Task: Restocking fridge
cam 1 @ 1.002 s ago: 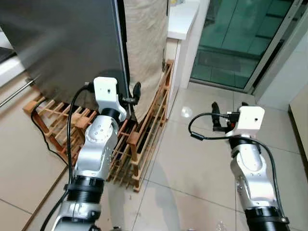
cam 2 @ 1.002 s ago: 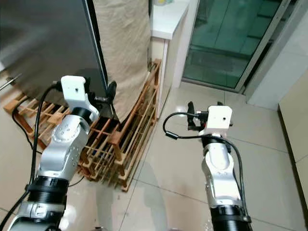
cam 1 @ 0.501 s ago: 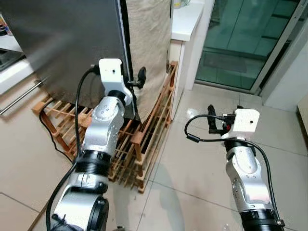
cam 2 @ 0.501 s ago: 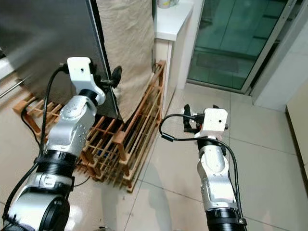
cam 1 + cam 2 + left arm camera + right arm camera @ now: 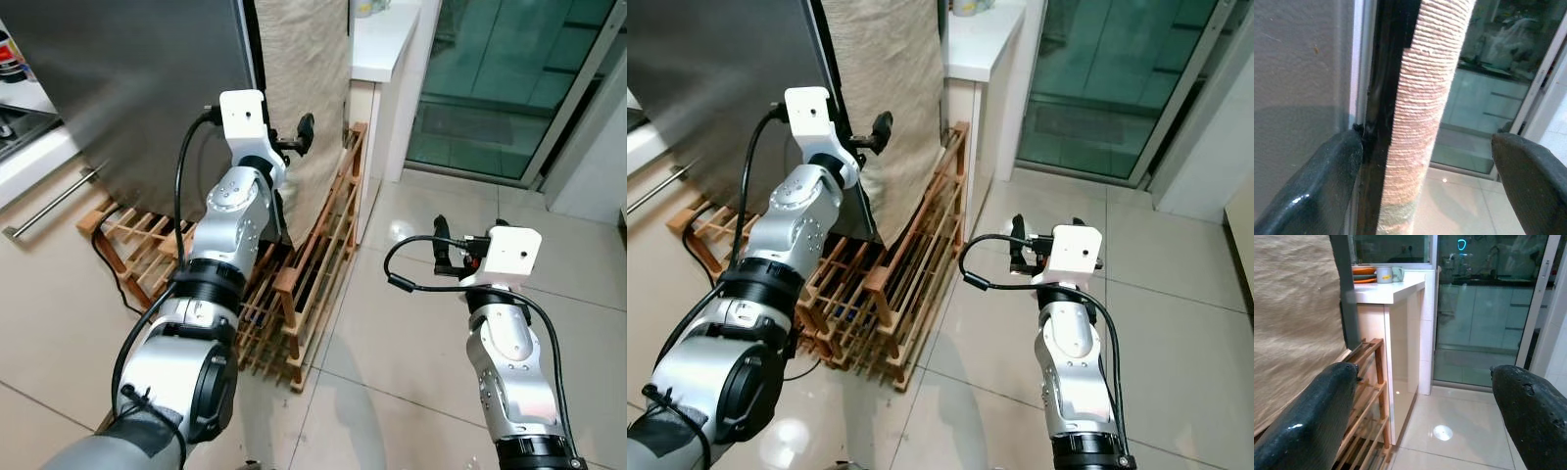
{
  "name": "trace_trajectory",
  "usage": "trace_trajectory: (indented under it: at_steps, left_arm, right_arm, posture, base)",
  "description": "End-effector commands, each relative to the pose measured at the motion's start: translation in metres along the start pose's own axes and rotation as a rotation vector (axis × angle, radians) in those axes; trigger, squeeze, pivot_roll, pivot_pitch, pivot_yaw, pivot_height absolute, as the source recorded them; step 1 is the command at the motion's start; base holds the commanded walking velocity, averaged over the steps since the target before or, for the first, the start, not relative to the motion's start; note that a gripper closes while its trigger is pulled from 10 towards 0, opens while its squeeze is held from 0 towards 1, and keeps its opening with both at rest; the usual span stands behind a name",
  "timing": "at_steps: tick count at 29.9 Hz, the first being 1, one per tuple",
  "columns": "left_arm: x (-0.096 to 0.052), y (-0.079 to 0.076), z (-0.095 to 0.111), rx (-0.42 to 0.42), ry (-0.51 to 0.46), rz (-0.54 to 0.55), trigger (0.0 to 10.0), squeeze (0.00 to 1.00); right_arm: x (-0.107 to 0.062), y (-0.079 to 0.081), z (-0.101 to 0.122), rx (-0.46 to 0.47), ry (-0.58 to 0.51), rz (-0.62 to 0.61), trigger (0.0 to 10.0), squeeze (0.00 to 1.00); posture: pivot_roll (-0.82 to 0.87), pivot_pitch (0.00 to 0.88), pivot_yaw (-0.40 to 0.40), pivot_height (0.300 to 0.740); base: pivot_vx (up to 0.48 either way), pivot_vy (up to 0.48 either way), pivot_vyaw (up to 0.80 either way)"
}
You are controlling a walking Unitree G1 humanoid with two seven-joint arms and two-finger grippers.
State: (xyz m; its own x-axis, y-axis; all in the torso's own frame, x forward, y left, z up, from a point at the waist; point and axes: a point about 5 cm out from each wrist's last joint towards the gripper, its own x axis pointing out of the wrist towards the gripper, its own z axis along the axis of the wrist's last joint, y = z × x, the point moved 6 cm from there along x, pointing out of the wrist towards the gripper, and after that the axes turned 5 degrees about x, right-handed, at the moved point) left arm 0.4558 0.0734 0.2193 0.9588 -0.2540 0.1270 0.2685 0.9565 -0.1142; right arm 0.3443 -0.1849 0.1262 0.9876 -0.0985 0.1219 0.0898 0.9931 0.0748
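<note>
The fridge's grey door [image 5: 127, 88] stands at the upper left, its dark edge [image 5: 1393, 73] running down beside a beige woven cloth [image 5: 304, 59] that hangs over the fridge's side. My left gripper [image 5: 294, 137] is raised at that edge and open. In the left wrist view one finger [image 5: 1317, 186] lies against the door face, the other finger [image 5: 1533, 181] is well off to the side, and the edge and cloth sit between them. My right gripper [image 5: 468, 235] is open with nothing in it, held over the tiled floor to the right.
A wooden slatted rack [image 5: 313, 264] lies on the floor under and beside the fridge, with a black cable [image 5: 103, 255] trailing by it. A white counter [image 5: 382, 44] and glass sliding doors [image 5: 500, 78] are behind. A drawer handle [image 5: 49, 201] juts out at the left. Open tile floor [image 5: 392, 343] lies ahead.
My left arm has reached up and forward, bringing the gripper higher along the fridge door's edge. The view has shifted a little. The right arm has barely moved.
</note>
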Motion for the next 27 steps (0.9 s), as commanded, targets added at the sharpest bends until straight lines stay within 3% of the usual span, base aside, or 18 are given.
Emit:
trace_trajectory:
  at_steps: [1,3,6,8,12,14,16,17,18,20,22,24,27]
  left_arm:
    - [0.006,-0.036,0.016,0.008,-0.051,-0.158,10.0,0.00]
    - [0.006,-0.044,0.017,0.009,-0.061,-0.199,10.0,0.00]
    - [-0.004,-0.099,0.013,-0.010,-0.080,-0.467,10.0,0.00]
    - [-0.009,-0.126,0.015,-0.061,-0.100,-0.572,10.0,0.00]
    - [-0.017,-0.157,0.020,-0.136,-0.124,-0.689,10.0,0.00]
    - [-0.031,-0.192,0.028,-0.186,-0.154,-0.829,10.0,0.00]
    - [-0.056,-0.231,0.042,-0.246,-0.200,-1.024,10.0,0.00]
    - [-0.066,-0.242,0.048,-0.264,-0.218,-1.092,10.0,0.00]
    - [-0.066,-0.242,0.048,-0.264,-0.218,-1.092,10.0,0.00]
    - [-0.086,-0.256,0.063,-0.307,-0.260,-1.215,10.0,0.00]
    - [-0.096,-0.255,0.077,-0.320,-0.297,-1.263,10.0,0.00]
    - [-0.088,-0.229,0.087,-0.338,-0.316,-1.174,10.0,0.00]
    - [-0.068,-0.180,0.078,-0.287,-0.299,-0.962,10.0,0.00]
  right_arm:
    - [0.000,-0.001,0.003,-0.002,-0.007,-0.006,10.0,0.00]
    - [0.000,-0.001,0.003,-0.002,-0.005,-0.006,10.0,0.00]
    - [-0.001,0.001,0.002,-0.001,-0.002,-0.003,10.0,0.00]
    - [-0.002,0.000,0.002,-0.002,0.001,-0.004,10.0,0.00]
    - [-0.002,-0.002,0.000,-0.006,0.005,-0.006,10.0,0.00]
    - [-0.004,-0.003,-0.002,-0.008,0.012,-0.009,10.0,0.00]
    - [-0.007,-0.004,-0.005,-0.012,0.022,-0.012,10.0,0.00]
    - [-0.008,-0.005,-0.007,-0.013,0.026,-0.013,10.0,0.00]
    - [-0.008,-0.005,-0.007,-0.013,0.026,-0.013,10.0,0.00]
    - [-0.011,-0.008,-0.010,-0.019,0.038,-0.022,10.0,0.00]
    - [-0.014,-0.012,-0.012,-0.024,0.046,-0.033,10.0,0.00]
    - [-0.016,-0.015,-0.014,-0.026,0.052,-0.043,10.0,0.00]
    - [-0.015,-0.018,-0.016,-0.026,0.061,-0.051,10.0,0.00]
  posture:
    - [-0.14,0.000,0.095,0.740]
    - [-0.14,0.000,0.095,0.740]
    - [-0.14,0.000,0.097,0.740]
    - [-0.15,0.000,0.102,0.740]
    - [-0.16,0.000,0.105,0.740]
    - [-0.17,0.000,0.107,0.740]
    - [-0.18,0.000,0.112,0.740]
    - [-0.18,0.000,0.112,0.740]
    - [-0.18,0.000,0.112,0.740]
    - [-0.19,0.000,0.115,0.740]
    - [-0.19,0.000,0.115,0.740]
    - [-0.18,0.000,0.114,0.740]
    - [-0.17,0.000,0.109,0.740]
  base:
    - [0.000,0.000,0.00]
    - [0.000,0.000,0.00]
    - [0.000,0.000,0.00]
    - [0.000,0.000,0.00]
    - [0.000,0.000,0.00]
    - [0.000,0.000,0.00]
    - [0.000,0.000,0.00]
    - [0.000,0.000,0.00]
    - [0.000,0.000,0.00]
    - [0.000,0.000,0.00]
    - [0.000,0.000,0.00]
    - [0.000,0.000,0.00]
    - [0.000,0.000,0.00]
